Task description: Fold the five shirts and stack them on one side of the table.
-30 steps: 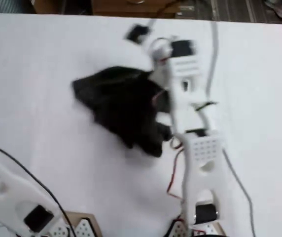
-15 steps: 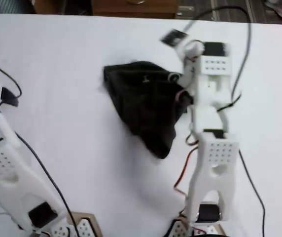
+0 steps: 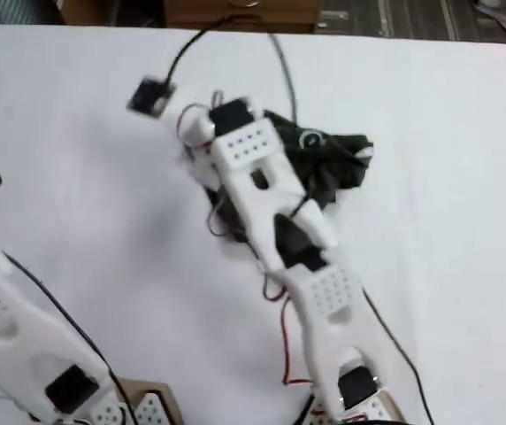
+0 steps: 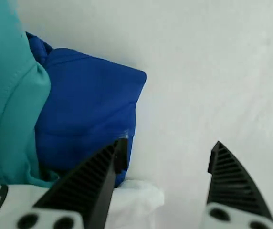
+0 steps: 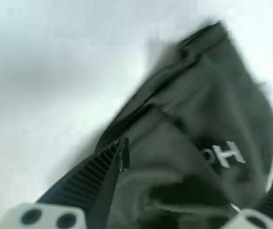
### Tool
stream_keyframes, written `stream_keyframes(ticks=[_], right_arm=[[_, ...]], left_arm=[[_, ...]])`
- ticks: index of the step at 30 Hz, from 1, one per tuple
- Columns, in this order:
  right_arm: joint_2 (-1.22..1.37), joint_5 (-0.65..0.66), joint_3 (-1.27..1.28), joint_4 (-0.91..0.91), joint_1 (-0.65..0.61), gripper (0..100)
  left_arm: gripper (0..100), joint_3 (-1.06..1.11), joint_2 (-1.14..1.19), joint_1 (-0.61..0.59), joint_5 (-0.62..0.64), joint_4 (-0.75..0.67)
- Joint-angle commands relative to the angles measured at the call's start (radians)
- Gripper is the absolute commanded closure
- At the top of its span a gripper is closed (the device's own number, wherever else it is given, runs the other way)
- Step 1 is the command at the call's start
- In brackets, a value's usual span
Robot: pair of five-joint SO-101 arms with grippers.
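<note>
L fingers point(image 4: 96, 179) spread (ribbed black plastic) beside smooth blue shirt point(image 4: 86, 119) | R fingers point(image 5: 96, 179) spread astride crumpled dark shirt point(image 5: 198, 119)

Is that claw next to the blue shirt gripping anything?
No, the left gripper stands open over the bare table, beside the blue shirt.

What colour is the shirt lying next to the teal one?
The shirt is bright blue; the left wrist view shows it best.

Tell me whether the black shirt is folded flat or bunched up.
Bunched up. The black shirt lies as a crumpled heap, partly under the right arm; overlapping creased layers show in the right wrist view.
</note>
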Motion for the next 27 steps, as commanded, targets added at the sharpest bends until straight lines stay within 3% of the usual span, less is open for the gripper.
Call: stream_keyframes(ticks=[1, 6, 9, 11, 15, 16, 18, 27], right_arm=[[0.105, -0.008, -0.057, -0.004, 0.018, 54.9], [0.236, 0.133, -0.15, 0.082, 0.031, 56.0], [0.275, 0.14, -0.21, 0.101, 0.045, 61.3], [0.282, 0.137, -0.252, 0.116, 0.056, 69.7], [0.274, 0.064, -0.354, 0.134, 0.088, 96.8], [0.265, 0.048, -0.379, 0.136, 0.102, 99.1], [0.24, 0.026, -0.422, 0.148, 0.124, 95.2], [0.045, 0.021, -0.43, 0.171, 0.139, 97.9]], left_arm=[[71, -0.013, -0.006, -0.043, -0.041, 0.006], [71, -0.013, -0.006, -0.083, -0.051, 0.006], [71, -0.007, -0.006, -0.084, -0.051, 0.006], [71, -0.005, -0.006, -0.081, -0.051, 0.006], [71, -0.005, -0.005, -0.078, -0.051, 0.006], [71, -0.005, -0.005, -0.078, -0.051, 0.006], [71, -0.004, -0.003, -0.078, -0.051, 0.006], [71, -0.004, -0.003, -0.078, -0.046, 0.006]])
